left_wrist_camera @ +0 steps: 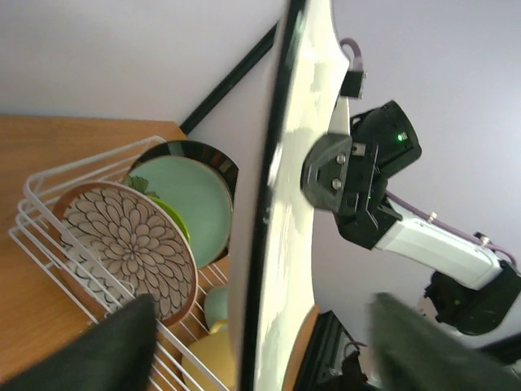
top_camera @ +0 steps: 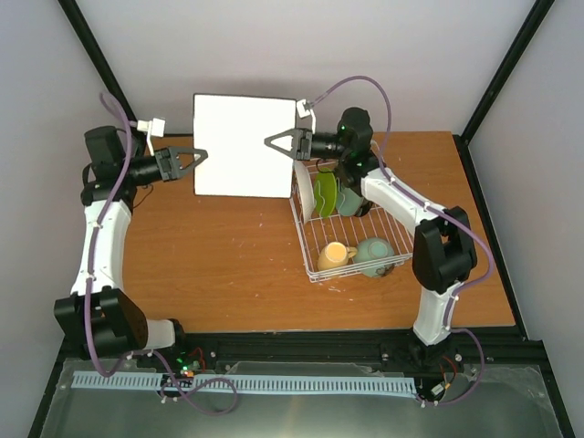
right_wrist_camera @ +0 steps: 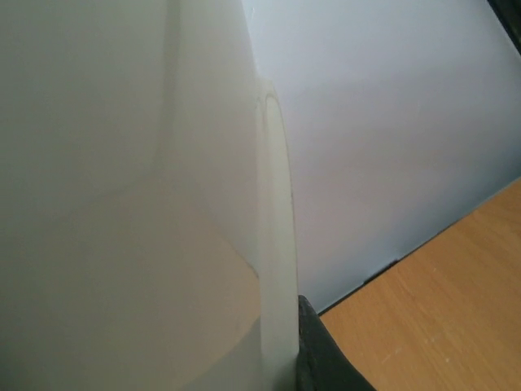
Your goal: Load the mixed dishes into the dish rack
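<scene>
The square white plate (top_camera: 245, 146) hangs in the air, left of the dish rack (top_camera: 310, 246). My right gripper (top_camera: 272, 141) is shut on its right edge; one finger (right_wrist_camera: 330, 362) presses the plate (right_wrist_camera: 122, 204). My left gripper (top_camera: 199, 156) is open at the plate's left edge, with the plate (left_wrist_camera: 301, 204) edge-on between its spread fingers (left_wrist_camera: 122, 342) and untouched. In the rack (left_wrist_camera: 41, 212) stand the petal-patterned plate (left_wrist_camera: 126, 244), lime green plate (top_camera: 326, 193), pale teal plate (left_wrist_camera: 187, 195) and dark-rimmed plate (left_wrist_camera: 216, 159). The yellow mug (top_camera: 335, 255) and mint-green bowl (top_camera: 374, 255) lie at its near end.
The wooden table (top_camera: 210, 255) runs to a black frame rail at the near edge (top_camera: 292, 345). White walls and black corner posts close the back and sides. The right arm (top_camera: 429, 237) reaches over the rack's right side.
</scene>
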### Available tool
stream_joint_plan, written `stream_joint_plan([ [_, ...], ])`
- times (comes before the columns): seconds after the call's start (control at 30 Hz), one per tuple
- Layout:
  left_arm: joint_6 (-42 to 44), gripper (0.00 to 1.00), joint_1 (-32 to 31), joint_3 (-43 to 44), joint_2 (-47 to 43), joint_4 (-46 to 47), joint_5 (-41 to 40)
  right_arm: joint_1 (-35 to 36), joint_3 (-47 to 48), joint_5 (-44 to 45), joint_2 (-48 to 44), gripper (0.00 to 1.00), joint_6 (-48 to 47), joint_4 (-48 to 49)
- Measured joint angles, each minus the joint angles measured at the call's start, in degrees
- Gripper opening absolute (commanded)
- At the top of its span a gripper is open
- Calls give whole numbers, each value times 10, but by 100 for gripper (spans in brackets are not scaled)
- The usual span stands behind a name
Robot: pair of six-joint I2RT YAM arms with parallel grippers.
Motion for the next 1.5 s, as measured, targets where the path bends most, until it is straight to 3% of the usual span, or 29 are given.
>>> stream_joint_plan([
  [0.2,40,100,-1,45,1,-52,-80,3,-36,8,-26,3,-28,-44],
  [0.43,63,100,-2,61,-49,-56,-280,-22,-73,72,-67,3,-55,-78],
  [0.57,86,100,-2,13,-154,3,-401,-30,-73,154,-116,3,-122,-150],
  [0.7,108,100,-2,-25,-227,63,-473,-31,-73,276,-198,3,-223,-242],
  [0.8,117,100,-2,-31,-235,89,-500,-34,-95,386,-277,3,-288,-270],
  [0.97,121,100,-2,-42,-206,95,-515,-75,-215,561,-430,3,-345,-240],
  [1.17,121,100,-2,-60,-190,91,-514,-133,-354,760,-523,3,-369,-195],
  [1.3,120,100,-2,-60,-190,92,-508,-149,-416,814,-528,3,-368,-188],
  [1.5,121,100,-2,-60,-189,91,-504,-195,-467,786,-508,3,-341,-171],
])
